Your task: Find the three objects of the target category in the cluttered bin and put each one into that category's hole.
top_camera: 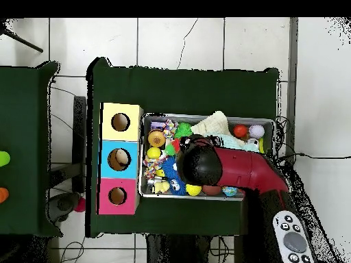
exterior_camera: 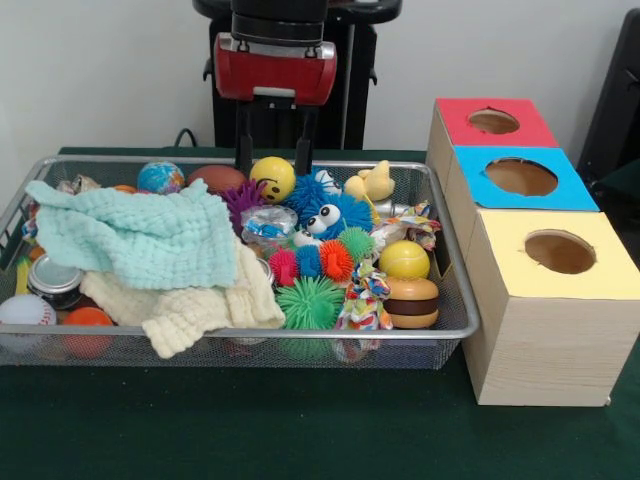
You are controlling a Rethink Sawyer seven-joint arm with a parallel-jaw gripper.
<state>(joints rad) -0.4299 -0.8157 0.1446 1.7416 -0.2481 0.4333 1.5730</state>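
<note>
We see a silver wire-mesh bin [exterior_camera: 455, 330] on a dark green table [exterior_camera: 300, 430], viewed from the front. At the bin's left lie a white baseball [exterior_camera: 22, 310], an orange ball [exterior_camera: 88, 318] and a metal-lidded jar [exterior_camera: 55, 281]. A mint-green cloth [exterior_camera: 135, 235] spreads over a cream cloth [exterior_camera: 190, 310] across the left half. Along the far rim sit a globe ball [exterior_camera: 160, 177], a brown ball [exterior_camera: 215, 178] and a yellow smiley ball [exterior_camera: 273, 178].

Above the middle of the bin hangs the robot's hand [exterior_camera: 271, 160], its two dark fingers [exterior_camera: 243, 140] pointing down and spread apart, well above the toys, holding nothing.

Right of centre we find a blue fuzzy toy with googly eyes [exterior_camera: 325, 212], spiky rubber balls including a green one [exterior_camera: 308, 303], a plain yellow ball [exterior_camera: 404, 260] and a toy burger [exterior_camera: 411, 302]. A pale yellow-tan animal toy [exterior_camera: 372, 184] sits at the far right of the bin, near the rim.

Just right of the bin stand three wooden boxes in a row: the yellow-topped box [exterior_camera: 545, 300] nearest, the blue-topped box [exterior_camera: 520, 178] in the middle, the red-topped box [exterior_camera: 490, 122] farthest, its round hole [exterior_camera: 493, 121] showing tan wood inside.

From overhead, the red arm [top_camera: 240, 171] covers much of the bin.
</note>
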